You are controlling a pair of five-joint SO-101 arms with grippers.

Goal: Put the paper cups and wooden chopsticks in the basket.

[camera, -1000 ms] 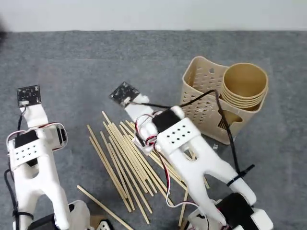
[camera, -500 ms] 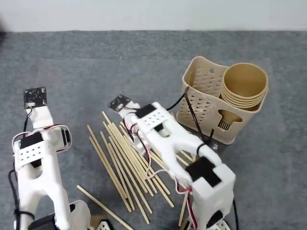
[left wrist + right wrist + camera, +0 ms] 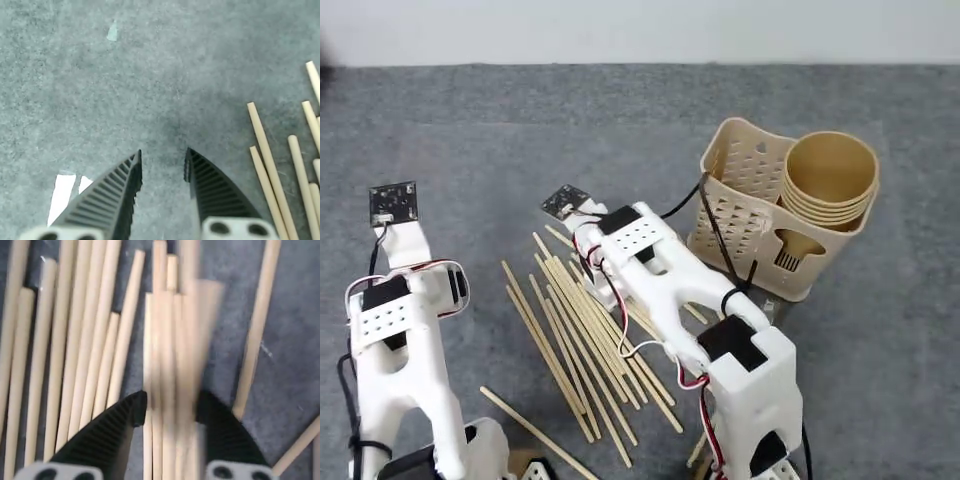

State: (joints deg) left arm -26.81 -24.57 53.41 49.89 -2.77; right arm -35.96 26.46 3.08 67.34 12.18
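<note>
1. Paper cups (image 3: 830,178) stacked in basket (image 3: 735,165): done.
2. Wooden chopsticks (image 3: 565,330) lie on bench (image 3: 470,130): outstanding.
3. Right end effector (image 3: 170,402) spread, straddling a bundle.
4. Left end effector (image 3: 162,157) spread, empty; chopsticks beside it.

Two arms, left arm (image 3: 392,345) and right arm (image 3: 670,285); one basket (image 3: 735,195)
One stack of paper cups (image 3: 830,180), roughly five rims showing; wooden chopsticks (image 3: 570,330), well over a dozen, overlapping.

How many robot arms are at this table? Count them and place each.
2. The left arm stands at the left, left pincer open over bare table. The right arm extends over the chopsticks beside the basket, right pincer open astride several. None looks hidden.
</note>
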